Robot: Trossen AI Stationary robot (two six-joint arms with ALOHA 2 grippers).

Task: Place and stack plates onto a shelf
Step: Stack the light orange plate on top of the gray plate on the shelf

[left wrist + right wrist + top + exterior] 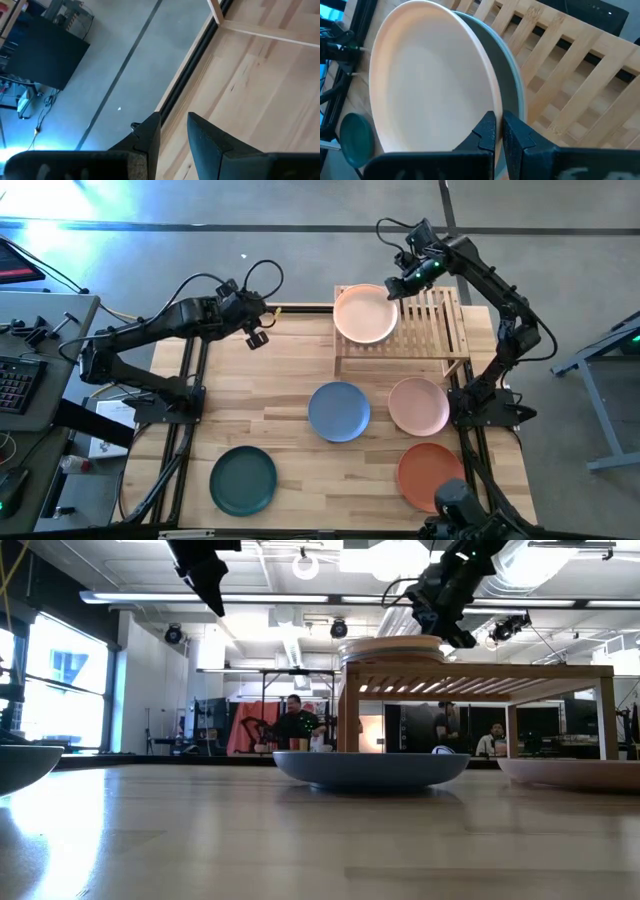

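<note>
Your right gripper (pixel 498 131), fingers nearly together, grips the rim of the peach plate (pixel 365 313) stacked on the shelf (pixel 440 330), so it lies flat. Your left gripper (pixel 174 132), slightly apart, waits aside.

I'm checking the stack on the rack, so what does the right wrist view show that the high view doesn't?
Only the right wrist view shows a sage green plate under the peach plate. Only the high view shows the blue plate, pink plate, terracotta plate and left gripper. Both show the shelf, the peach plate and a dark green plate.
</note>
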